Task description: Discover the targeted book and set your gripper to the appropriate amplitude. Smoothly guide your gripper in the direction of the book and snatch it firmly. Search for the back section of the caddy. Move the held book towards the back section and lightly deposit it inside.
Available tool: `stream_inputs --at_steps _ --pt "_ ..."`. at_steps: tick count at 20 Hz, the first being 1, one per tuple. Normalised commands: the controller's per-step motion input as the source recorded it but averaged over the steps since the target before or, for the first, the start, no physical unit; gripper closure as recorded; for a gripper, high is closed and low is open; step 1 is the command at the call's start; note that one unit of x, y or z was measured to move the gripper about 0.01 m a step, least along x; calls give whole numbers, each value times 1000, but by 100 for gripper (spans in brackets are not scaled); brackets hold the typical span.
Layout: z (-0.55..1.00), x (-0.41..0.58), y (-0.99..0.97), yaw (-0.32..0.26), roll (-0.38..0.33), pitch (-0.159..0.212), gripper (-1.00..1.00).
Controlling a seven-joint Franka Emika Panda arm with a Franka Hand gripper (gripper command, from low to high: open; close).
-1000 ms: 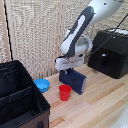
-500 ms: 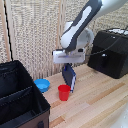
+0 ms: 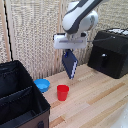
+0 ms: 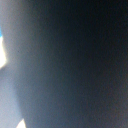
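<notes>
My gripper [image 3: 68, 51] is shut on the top of the dark navy book [image 3: 70, 65], which hangs tilted in the air above the wooden table. The book is above and a little to the exterior view's right of the red cup [image 3: 62, 92]. The black fabric caddy [image 3: 20, 100] stands at the exterior view's lower left, with dividers splitting it into compartments; its back section [image 3: 14, 80] is the far one. The wrist view is filled by the dark, blurred cover of the book [image 4: 75, 65].
A blue bowl [image 3: 42, 85] sits next to the caddy's far corner. A rigid black box-shaped machine [image 3: 111, 52] stands at the exterior view's right. A slatted pale wall runs behind the table.
The arm has lifted the book up off the table.
</notes>
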Motion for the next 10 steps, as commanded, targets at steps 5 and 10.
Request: stream_inputs --at_steps 5,10 --pt "646 404 362 -54 101 130 100" --pt "567 411 397 -118 118 111 100"
